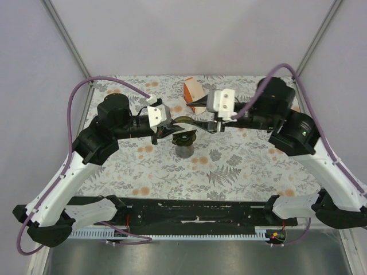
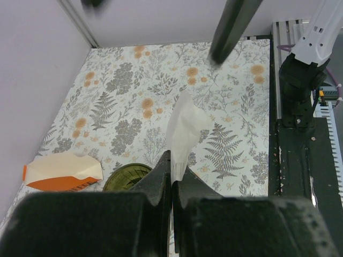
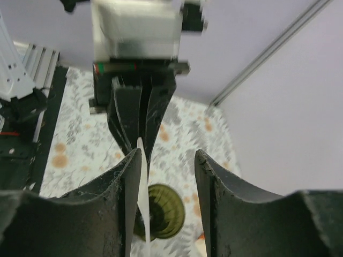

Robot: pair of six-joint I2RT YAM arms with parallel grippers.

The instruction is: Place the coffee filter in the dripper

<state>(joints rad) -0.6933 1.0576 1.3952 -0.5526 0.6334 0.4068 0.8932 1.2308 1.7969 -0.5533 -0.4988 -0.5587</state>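
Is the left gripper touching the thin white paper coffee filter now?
Touching. In the left wrist view the left gripper is shut on the lower edge of the thin white paper coffee filter, with no gap.

Lab test cell: framed white walls [image 1: 189, 34] (floral tabletop [image 1: 241, 172]).

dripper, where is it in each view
top external: dripper at picture centre.
left wrist: dripper low left, rim only, beside the left end effector.
right wrist: dripper bottom centre, framed by the open right end effector.
shared landmark: left end effector pinching the coffee filter.
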